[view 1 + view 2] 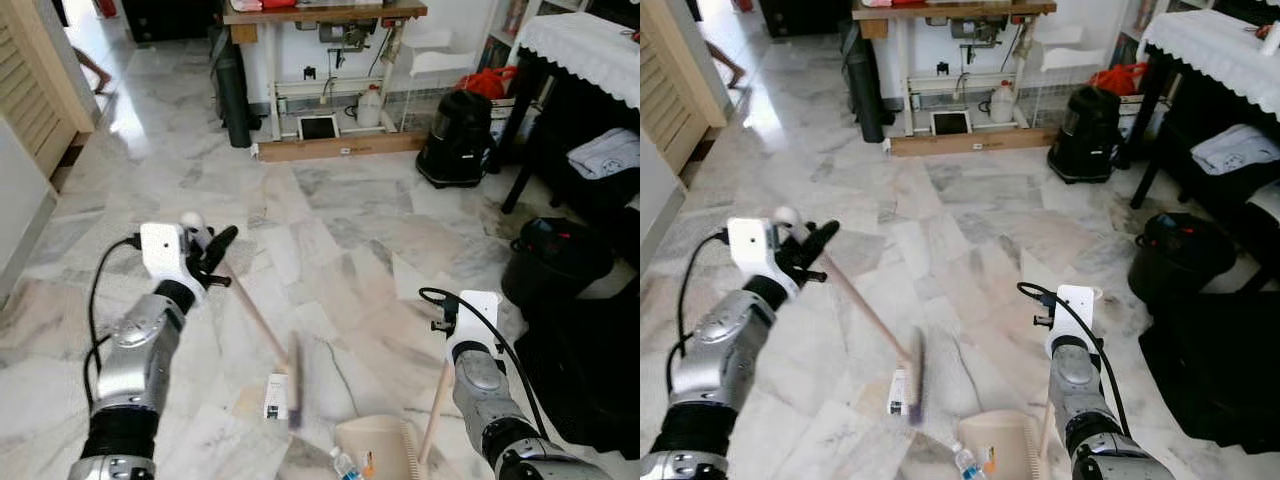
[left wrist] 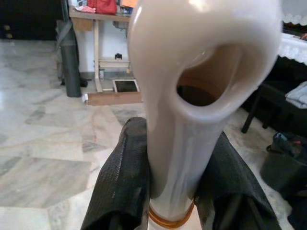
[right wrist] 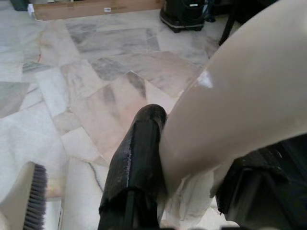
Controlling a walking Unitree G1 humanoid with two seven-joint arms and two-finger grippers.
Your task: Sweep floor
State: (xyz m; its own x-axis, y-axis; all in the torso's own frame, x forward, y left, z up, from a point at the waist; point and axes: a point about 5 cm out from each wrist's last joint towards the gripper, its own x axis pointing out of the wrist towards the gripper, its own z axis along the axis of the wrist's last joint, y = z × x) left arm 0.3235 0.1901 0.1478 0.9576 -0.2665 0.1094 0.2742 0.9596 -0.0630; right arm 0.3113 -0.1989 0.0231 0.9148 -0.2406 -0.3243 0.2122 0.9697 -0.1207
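My left gripper (image 1: 208, 252) is shut on the top of a cream broom handle (image 1: 255, 318), which slants down to the broom head (image 1: 293, 380) on the marble floor. The handle's hollow end (image 2: 206, 72) sits between the black fingers (image 2: 122, 182). My right gripper (image 3: 187, 182) is shut on the dustpan's cream handle (image 1: 436, 410). The cream dustpan (image 1: 375, 445) rests on the floor by the broom head. A small plastic bottle (image 1: 343, 464) and scraps lie in the pan. A white paper piece (image 1: 275, 396) lies beside the bristles.
A black vacuum canister (image 1: 458, 140) and a workbench (image 1: 325, 14) stand at the far side. Another black bin (image 1: 552, 262) and a dark table with white cloth (image 1: 585, 50) are on the right. A wooden louvred door (image 1: 30, 80) lies left. Open marble floor (image 1: 330, 220) stretches ahead.
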